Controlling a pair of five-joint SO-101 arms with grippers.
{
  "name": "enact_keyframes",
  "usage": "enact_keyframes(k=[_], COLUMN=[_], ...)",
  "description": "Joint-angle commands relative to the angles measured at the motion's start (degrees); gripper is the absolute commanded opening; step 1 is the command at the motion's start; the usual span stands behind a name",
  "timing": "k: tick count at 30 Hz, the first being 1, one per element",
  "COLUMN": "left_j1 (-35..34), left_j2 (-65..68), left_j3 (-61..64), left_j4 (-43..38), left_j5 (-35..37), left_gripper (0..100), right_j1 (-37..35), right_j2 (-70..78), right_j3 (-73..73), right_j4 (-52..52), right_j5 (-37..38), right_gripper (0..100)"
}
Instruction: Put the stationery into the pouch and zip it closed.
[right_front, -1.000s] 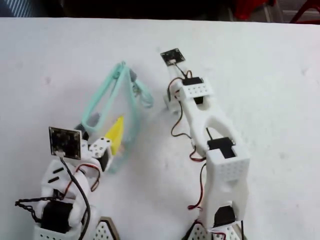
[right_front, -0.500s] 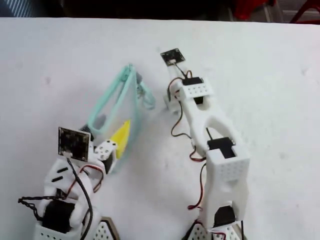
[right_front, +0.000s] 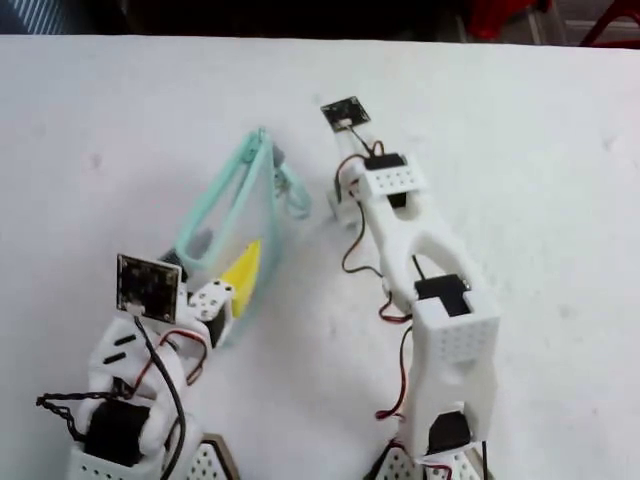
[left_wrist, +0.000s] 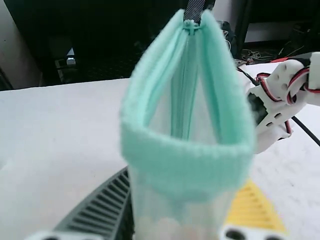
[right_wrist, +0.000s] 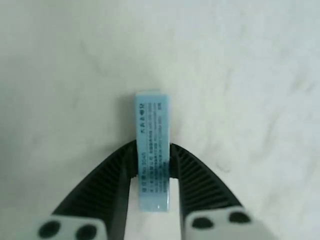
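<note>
White table (right_front: 520, 120), seen from above, carrying both arms at its near edge. The pouch (right_front: 225, 215), mint-trimmed with clear sides, lies left of the table's centre and runs from the left arm toward the middle of the table. Its zip stands open, and the dark pull (left_wrist: 195, 7) sits at the far end. The left gripper (right_front: 228, 290) grasps the near end of the pouch. In the left wrist view a grey ribbed finger (left_wrist: 102, 212) and a yellow ribbed finger (left_wrist: 250, 207) flank the open mouth. The right gripper (right_wrist: 152, 167) is near the table's centre, just beside the pouch's far end, and points down at the surface. It is clenched on a small blue labelled stationery piece (right_wrist: 151, 125), which juts out past the two black fingers. Whether the piece touches the table cannot be told.
</note>
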Motion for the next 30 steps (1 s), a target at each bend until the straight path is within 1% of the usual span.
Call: enact_keyframes(k=[1,14,23,27,30], left_j1=[0.7,0.6,0.7,0.8,0.8], left_j2=[-0.1,-0.1,-0.1,-0.1,-0.1], left_j3=[-0.6,-0.6,-0.5,-0.5,-0.5], left_j4=[-1.5,-1.5,-1.4,-1.4,-1.4], left_j5=[-0.7,-0.5,-0.4,-0.4,-0.4], left_gripper=[23,23,23,23,23], right_j1=[-0.4,-0.5,-0.6,-2.7,-6.5], right_j2=[-6.5,-32.7,-49.9,-55.6,-59.5], right_j3=[-3.1,-3.4,-3.3,-3.3,-3.3], right_j4=[5.5,13.1,15.5,16.0,18.5], right_j5=[0.5,0.5,0.5,0.5,0.5], right_gripper=[1.7,1.7,1.7,1.7,1.7])
